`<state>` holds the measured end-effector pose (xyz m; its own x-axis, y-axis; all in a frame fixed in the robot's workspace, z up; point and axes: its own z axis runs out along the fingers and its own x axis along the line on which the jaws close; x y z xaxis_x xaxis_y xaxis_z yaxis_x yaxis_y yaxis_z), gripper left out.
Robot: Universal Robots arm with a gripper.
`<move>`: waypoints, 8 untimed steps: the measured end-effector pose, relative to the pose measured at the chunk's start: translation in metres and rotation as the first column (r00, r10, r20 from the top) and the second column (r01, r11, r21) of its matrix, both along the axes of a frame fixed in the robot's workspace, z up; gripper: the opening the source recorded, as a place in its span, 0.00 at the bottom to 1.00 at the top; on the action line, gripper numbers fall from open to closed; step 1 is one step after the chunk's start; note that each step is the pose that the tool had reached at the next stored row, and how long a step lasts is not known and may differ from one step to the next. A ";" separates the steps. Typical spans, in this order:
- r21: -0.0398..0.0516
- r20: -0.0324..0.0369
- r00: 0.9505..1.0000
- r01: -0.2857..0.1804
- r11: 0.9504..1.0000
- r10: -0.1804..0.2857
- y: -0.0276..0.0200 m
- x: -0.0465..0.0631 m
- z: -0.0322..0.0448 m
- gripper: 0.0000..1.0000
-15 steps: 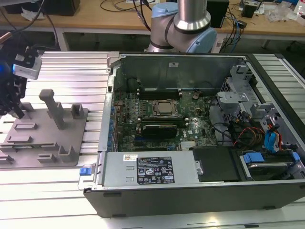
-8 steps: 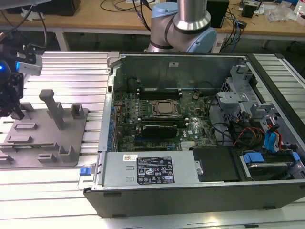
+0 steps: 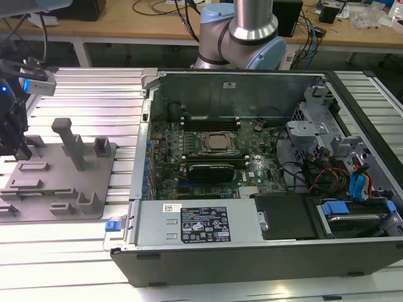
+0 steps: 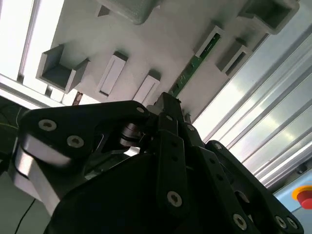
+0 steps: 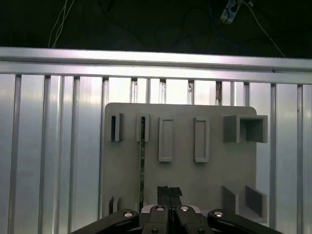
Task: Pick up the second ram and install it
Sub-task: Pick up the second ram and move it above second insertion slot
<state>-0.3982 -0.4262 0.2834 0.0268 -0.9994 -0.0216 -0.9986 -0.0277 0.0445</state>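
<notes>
Green second ram [image 5: 142,161] stands on edge in the grey fixture plate [image 5: 200,175], at the exterior view's left. The gripper [image 5: 169,191] hovers just beside it, fingers pressed together and empty. Judgement: open, centre squarely over the stick's edge.

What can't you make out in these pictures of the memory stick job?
Memory stick: near end hidden behind the gripper in the second wrist view.
Gripper: cut off by the exterior view's left edge.
Memory slots in the computer case: too small in the exterior view to tell which are filled.
</notes>
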 end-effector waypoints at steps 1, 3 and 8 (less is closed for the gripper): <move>-0.001 0.000 1.000 0.016 1.000 -0.016 -0.0001 0.000 -0.0028 0.08; -0.002 0.000 0.999 0.037 0.999 -0.037 0.0000 0.000 -0.0048 0.08; -0.001 0.010 0.999 0.051 0.999 -0.051 -0.0023 -0.005 -0.0104 0.08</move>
